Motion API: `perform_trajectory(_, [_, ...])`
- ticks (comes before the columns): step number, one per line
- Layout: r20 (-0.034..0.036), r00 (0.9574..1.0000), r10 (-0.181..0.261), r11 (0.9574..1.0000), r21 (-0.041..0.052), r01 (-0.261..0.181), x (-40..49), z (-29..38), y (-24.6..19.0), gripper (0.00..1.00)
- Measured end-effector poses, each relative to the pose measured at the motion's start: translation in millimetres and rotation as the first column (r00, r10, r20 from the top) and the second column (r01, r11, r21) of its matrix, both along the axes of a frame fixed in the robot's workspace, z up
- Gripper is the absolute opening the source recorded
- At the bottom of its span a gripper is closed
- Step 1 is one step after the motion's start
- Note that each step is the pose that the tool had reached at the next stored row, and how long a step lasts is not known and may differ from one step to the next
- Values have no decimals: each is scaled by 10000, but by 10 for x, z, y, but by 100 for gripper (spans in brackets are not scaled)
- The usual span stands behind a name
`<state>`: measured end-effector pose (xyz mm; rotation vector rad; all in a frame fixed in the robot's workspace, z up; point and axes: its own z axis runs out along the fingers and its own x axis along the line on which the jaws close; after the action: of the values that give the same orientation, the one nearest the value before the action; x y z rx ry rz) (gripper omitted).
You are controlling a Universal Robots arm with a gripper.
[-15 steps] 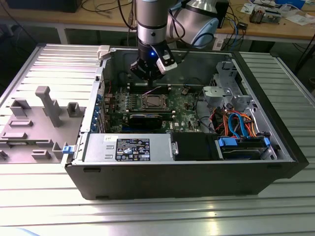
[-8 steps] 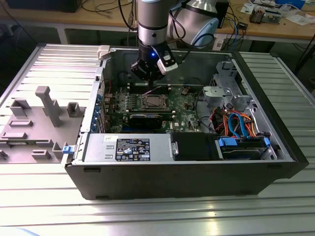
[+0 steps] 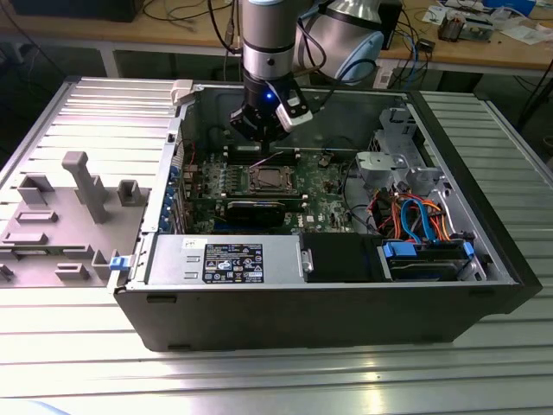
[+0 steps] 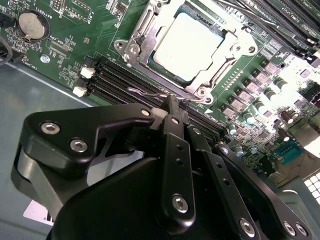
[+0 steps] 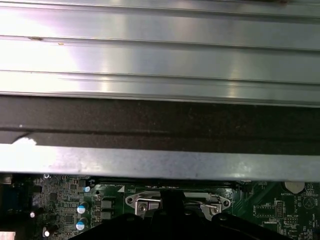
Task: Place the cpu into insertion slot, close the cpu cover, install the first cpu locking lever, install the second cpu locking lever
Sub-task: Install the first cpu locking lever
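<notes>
Claw [image 4: 172, 102] hung at wire locking lever [image 4: 150, 93] beside socket, fingers pressed together; grip on lever itself hard to confirm. Cpu [image 4: 187, 45] sat in socket under closed cpu cover [image 4: 227, 62]. Open computer case [image 3: 346, 316] lay on ribbed metal table [image 3: 259, 380]; cluttered wooden bench [image 3: 484, 47] behind. Label [image 3: 233, 262] print unreadable.

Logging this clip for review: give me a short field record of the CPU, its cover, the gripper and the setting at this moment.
cpu: seated in the socket, silver top showing
cpu cover: down flat around the chip
gripper: fingers shut, tips at a thin wire lever beside the socket
motherboard: green, inside an open computer case
case position: lying on a ribbed metal table
</notes>
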<state>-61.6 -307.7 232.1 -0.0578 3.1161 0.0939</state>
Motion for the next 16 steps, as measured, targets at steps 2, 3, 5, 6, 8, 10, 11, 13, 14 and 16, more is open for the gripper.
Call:
perform_trajectory(2, [0,10000,3,10000,0,-3,15,-1,9,11])
perform_trajectory(3, [-1,10000,2,10000,0,-2,25,-2,13,11])
perform_trajectory(5, [1,10000,3,10000,1,-3,45,-5,16,11])
perform_trajectory(6, [1,10000,2,10000,2,-2,53,-7,18,11])
perform_trajectory(8, [-1,10000,3,10000,0,-3,68,-9,22,11])
perform_trajectory(10, [-1,10000,2,10000,0,-2,76,-13,26,11])
perform_trajectory(11, [-1,10000,2,10000,-1,-2,82,-14,28,11])
perform_trajectory(13, [-7,10000,2,10000,0,-2,98,-19,31,11])
perform_trajectory(14, [-8,10000,2,10000,1,-2,103,-21,33,11])
perform_trajectory(16, [-11,10000,2,10000,0,-2,118,-26,37,11])
